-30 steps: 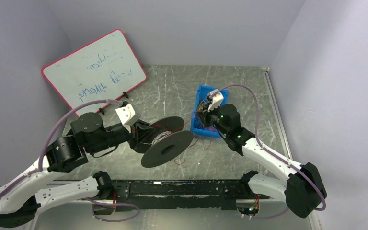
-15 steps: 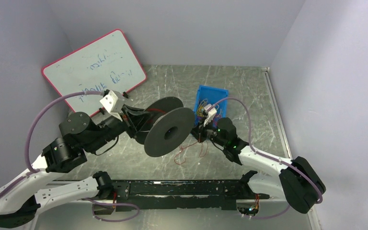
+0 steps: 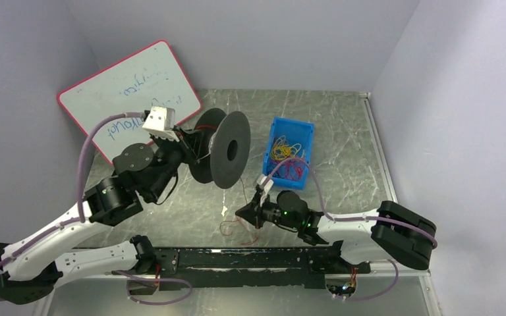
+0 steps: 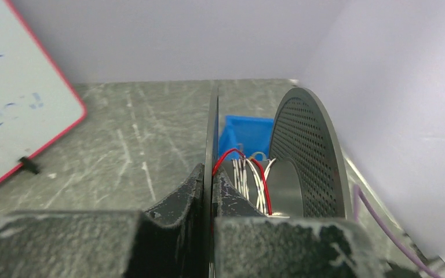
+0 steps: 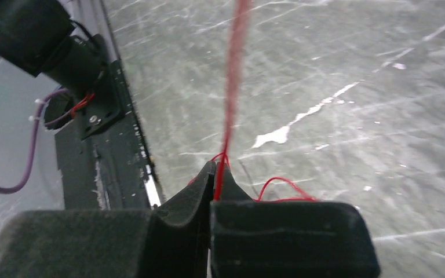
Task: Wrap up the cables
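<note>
On the table (image 3: 342, 131), everything hangs off the spool (image 3: 229, 150), so I'll place stuff from it. The whiteboard (image 3: 128, 99) leans behind it to the left, and the blue bin (image 3: 291, 155) sits just to its right.

Your left gripper (image 4: 211, 180) is clamped on the rim of one spool flange. It looks like it's holding the spool up off the table with the axle roughly level. Your right gripper (image 5: 215, 184) is low on the near side of the spool, pinched tight on the red wire (image 5: 233, 87).

That wire runs in a line from the pinch up and away to the hub. The slack loops lie on the table right by the right gripper, so I'd say that arm does the feeding.

The top view barely shows the strand. The left wrist view shows red turns on the hub, and only the right wrist view proves the pinch.
</note>
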`<state>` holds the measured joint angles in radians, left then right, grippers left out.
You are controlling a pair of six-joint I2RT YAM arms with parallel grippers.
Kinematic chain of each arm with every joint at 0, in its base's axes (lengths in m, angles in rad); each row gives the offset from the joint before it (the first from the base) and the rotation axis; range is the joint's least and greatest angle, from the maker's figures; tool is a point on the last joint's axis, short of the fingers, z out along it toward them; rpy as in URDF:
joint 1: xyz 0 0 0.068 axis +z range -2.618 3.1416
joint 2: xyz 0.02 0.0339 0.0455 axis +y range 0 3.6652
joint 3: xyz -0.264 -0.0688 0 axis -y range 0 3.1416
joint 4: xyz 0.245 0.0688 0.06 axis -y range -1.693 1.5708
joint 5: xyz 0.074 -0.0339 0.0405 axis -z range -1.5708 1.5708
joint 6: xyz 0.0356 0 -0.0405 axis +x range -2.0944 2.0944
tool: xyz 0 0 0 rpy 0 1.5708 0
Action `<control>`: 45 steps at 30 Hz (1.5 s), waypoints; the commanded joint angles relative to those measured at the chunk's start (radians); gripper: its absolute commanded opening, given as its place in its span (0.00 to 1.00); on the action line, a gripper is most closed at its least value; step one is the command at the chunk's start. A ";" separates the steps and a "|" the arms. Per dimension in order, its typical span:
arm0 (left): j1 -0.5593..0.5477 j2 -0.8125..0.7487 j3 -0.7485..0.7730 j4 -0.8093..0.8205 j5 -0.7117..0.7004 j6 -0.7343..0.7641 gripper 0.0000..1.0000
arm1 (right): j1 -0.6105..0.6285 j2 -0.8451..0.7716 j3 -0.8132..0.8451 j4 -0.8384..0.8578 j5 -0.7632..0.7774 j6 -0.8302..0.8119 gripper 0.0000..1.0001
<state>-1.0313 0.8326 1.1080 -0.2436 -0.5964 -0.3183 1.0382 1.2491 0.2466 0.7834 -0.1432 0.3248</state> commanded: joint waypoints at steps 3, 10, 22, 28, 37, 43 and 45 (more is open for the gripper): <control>-0.005 0.055 0.037 0.139 -0.313 0.010 0.07 | 0.157 -0.008 0.045 0.018 0.152 -0.027 0.00; -0.004 0.162 0.010 0.163 -0.513 0.105 0.07 | 0.312 -0.080 0.180 -0.173 0.269 -0.131 0.00; -0.004 0.312 0.021 -0.052 -0.552 0.045 0.07 | 0.455 -0.180 0.512 -0.496 0.403 -0.348 0.00; -0.005 0.307 -0.035 -0.099 -0.478 0.026 0.07 | 0.459 -0.166 0.700 -0.690 0.549 -0.474 0.00; -0.017 0.237 -0.104 -0.119 -0.251 0.065 0.07 | 0.434 -0.187 0.728 -0.615 0.758 -0.701 0.00; -0.047 0.189 -0.124 -0.159 -0.171 0.090 0.07 | 0.333 -0.191 0.729 -0.602 0.738 -0.736 0.00; -0.058 0.174 -0.126 -0.168 -0.131 0.105 0.07 | 0.279 -0.190 0.729 -0.606 0.695 -0.730 0.00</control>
<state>-1.0664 1.0512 0.9821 -0.4198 -0.8131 -0.2485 1.3926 1.0801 0.9691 0.1398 0.5713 -0.3664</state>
